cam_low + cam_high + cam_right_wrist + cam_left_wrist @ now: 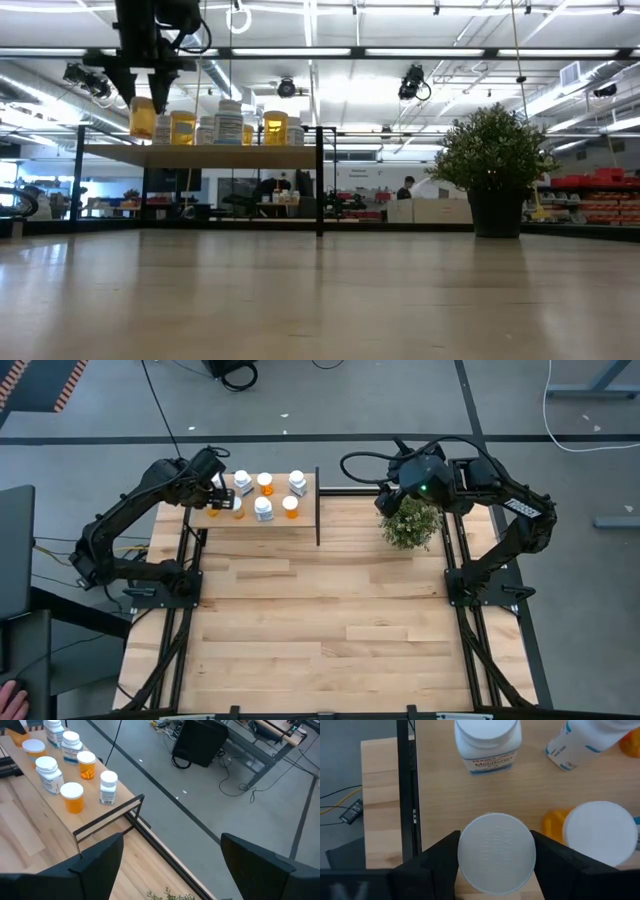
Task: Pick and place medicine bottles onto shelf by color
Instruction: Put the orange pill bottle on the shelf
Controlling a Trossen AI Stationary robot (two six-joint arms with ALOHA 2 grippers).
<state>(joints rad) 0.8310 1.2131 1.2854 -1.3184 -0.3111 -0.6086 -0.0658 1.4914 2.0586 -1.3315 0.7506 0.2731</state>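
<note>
Left gripper (496, 870) at the shelf's (222, 518) outer end, clamped on an orange bottle (143, 117) by its white cap (496, 854), bottle hanging level with the shelf edge. Beside it on the shelf: remaining medicine bottles (264, 497), orange and white, standing close together. Right gripper (170, 870) spread wide, empty, above the plant (410, 522), well apart from the shelf.

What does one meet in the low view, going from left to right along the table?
Left end effector holding an orange bottle → more bottles standing on the shelf → black shelf leg → potted plant.
</note>
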